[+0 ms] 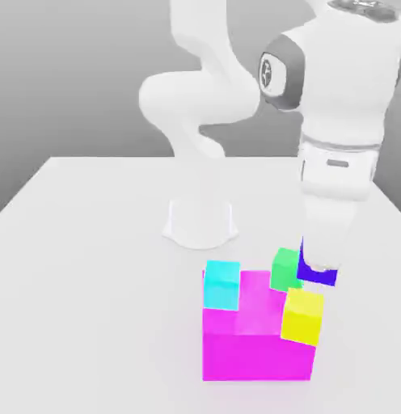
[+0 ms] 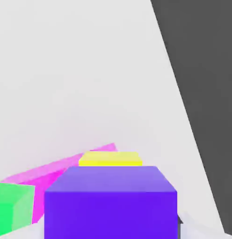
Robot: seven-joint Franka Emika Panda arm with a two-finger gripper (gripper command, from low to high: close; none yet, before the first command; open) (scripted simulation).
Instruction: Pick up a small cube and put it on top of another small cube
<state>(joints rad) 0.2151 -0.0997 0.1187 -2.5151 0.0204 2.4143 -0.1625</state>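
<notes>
- And here's my hand [image 1: 319, 259], closed around the indigo cube [image 1: 323, 276], a finger on either side of it
- Right there, the cube sits at my fingertips, in the right half of the exterior view, just beside the magenta block [image 1: 256, 356]
- Up close in the hand view, the indigo cube looms large, with the yellow cube [image 2: 110, 158] peeking out past its edge
- Over on the magenta block now, three small cubes: the cyan cube [image 1: 221, 285] toward the exterior view's left, the green cube [image 1: 285, 270] at the far corner on the exterior view's right, the yellow one at the near corner on that same side
- The green one is right near my indigo cube in the exterior view, and the big block rests on the pale table [image 1: 99, 283]
</notes>
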